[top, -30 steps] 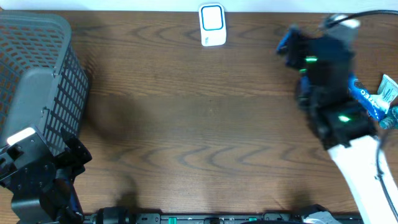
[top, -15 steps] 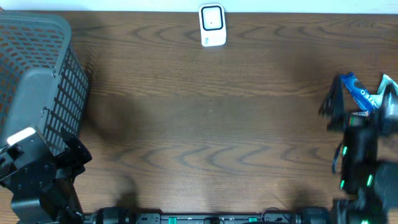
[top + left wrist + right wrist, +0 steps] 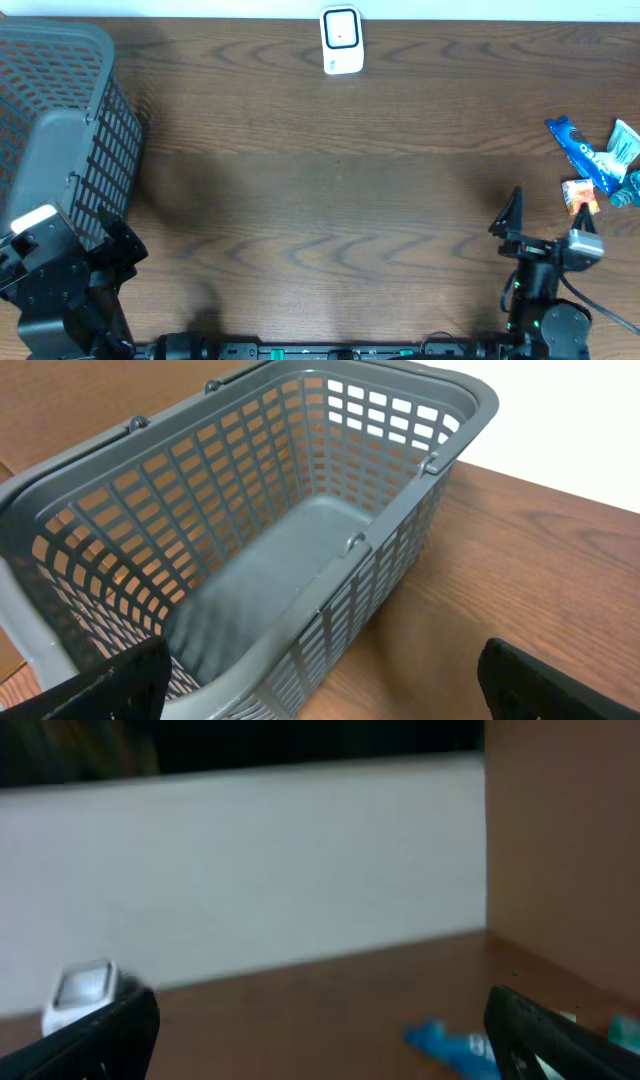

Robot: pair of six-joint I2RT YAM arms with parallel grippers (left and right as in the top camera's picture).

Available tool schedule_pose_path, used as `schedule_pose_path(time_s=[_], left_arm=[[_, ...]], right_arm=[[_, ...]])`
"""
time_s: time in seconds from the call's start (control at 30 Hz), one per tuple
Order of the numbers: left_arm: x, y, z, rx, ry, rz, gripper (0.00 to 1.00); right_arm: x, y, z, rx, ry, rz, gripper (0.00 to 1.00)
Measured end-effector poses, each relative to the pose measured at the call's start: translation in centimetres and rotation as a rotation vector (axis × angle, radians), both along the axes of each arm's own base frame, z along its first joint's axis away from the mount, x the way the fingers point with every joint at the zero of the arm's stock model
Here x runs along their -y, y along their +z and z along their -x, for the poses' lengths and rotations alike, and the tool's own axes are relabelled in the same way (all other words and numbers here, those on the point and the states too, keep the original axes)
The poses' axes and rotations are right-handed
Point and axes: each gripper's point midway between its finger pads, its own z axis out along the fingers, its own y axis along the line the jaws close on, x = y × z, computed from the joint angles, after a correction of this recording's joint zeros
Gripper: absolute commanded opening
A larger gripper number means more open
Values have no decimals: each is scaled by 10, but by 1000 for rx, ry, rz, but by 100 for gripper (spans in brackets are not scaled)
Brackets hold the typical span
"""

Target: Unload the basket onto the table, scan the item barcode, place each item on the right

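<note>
A white barcode scanner (image 3: 340, 40) stands at the table's far edge; the right wrist view shows it blurred as the scanner (image 3: 82, 991). Several snack items lie at the far right: a blue packet (image 3: 583, 150), a teal-and-white packet (image 3: 625, 143) and a small orange item (image 3: 580, 194). My right gripper (image 3: 540, 228) is open and empty near the front edge, short of those items. The blue packet (image 3: 450, 1046) shows ahead of the right gripper (image 3: 320, 1040). At the front left, my left gripper (image 3: 112, 252) is open and empty beside the basket, as the left gripper (image 3: 320, 690) also shows.
A grey plastic basket (image 3: 60, 130) stands at the table's left side, empty in the left wrist view, where its near rim (image 3: 300, 610) shows beyond my left fingers. A pale wall runs behind the table's far edge.
My right arm has drawn back from above the items at the far right to the table's front edge, with nothing in its jaws. The left arm has not moved.
</note>
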Motion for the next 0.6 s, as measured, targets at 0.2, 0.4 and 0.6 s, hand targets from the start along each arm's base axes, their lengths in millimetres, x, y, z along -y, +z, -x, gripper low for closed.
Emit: schedule_pose_path(time_s=[0.2,0.4,0.6], left_arm=[[0,0,0,0,0,0,98],[0,0,0,0,0,0,98],[0,0,0,0,0,0,98]], right_arm=[[2,-58,-10,-139,-3,-32,99],[2,-81,-10,-222,-1,-41,99],[1,-81,-10,-223,1,-41,99]])
